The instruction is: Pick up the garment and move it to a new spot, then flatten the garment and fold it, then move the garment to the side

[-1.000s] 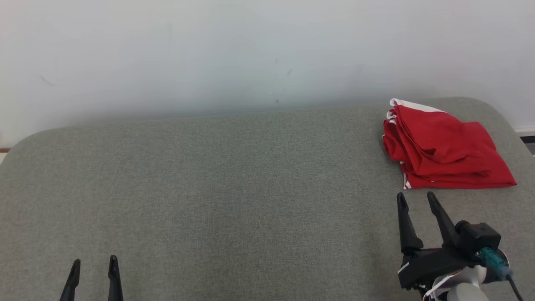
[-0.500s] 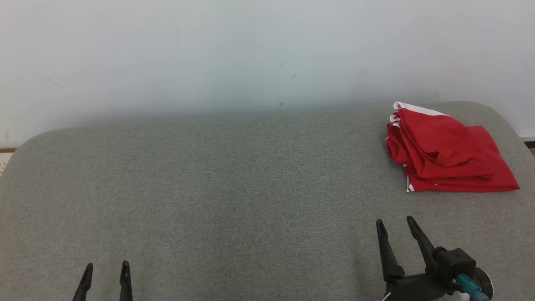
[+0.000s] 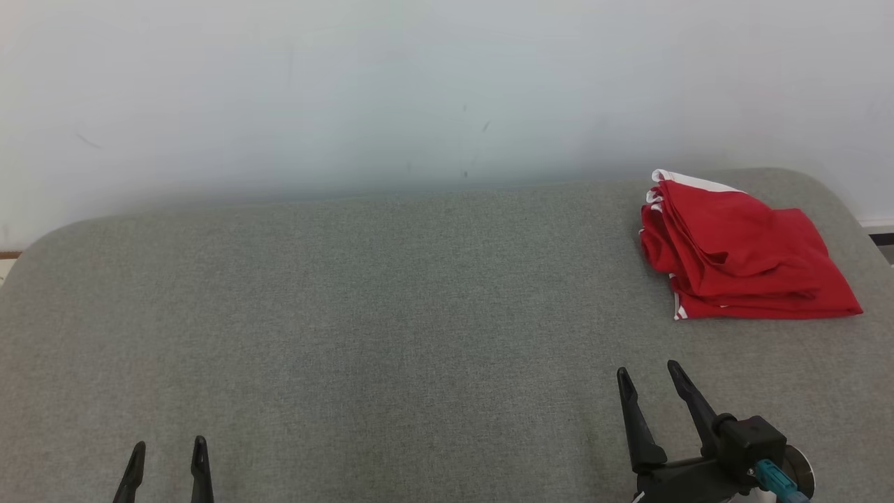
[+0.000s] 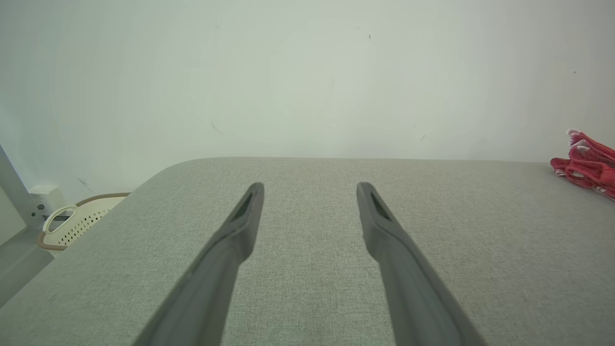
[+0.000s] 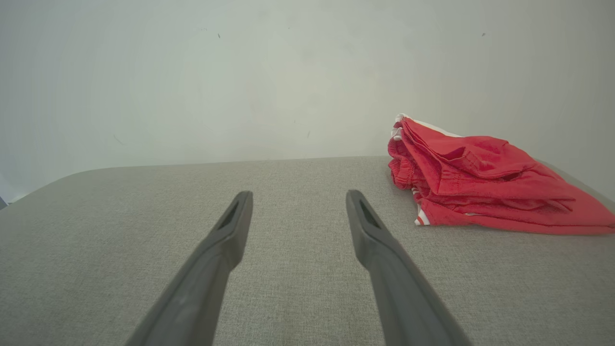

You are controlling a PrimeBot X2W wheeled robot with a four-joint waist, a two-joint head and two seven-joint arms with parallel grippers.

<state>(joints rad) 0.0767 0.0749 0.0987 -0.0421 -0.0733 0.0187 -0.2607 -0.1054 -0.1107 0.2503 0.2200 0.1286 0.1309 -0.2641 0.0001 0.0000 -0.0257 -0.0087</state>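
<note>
The right claw [image 3: 646,369] has drawn back from the folded, set-aside garment [image 3: 740,248]; it and the left claw [image 3: 170,444] gape empty, so the task seems finished.

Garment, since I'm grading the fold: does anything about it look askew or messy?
The red garment is folded but loosely: its layers are staggered and bunched along its left edge in the head view, with white trim poking out. No damage visible.

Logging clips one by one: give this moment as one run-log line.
red shorts: folded, far right on grey padded surface | left gripper: open, empty | right gripper: open, empty, apart from shorts
</note>
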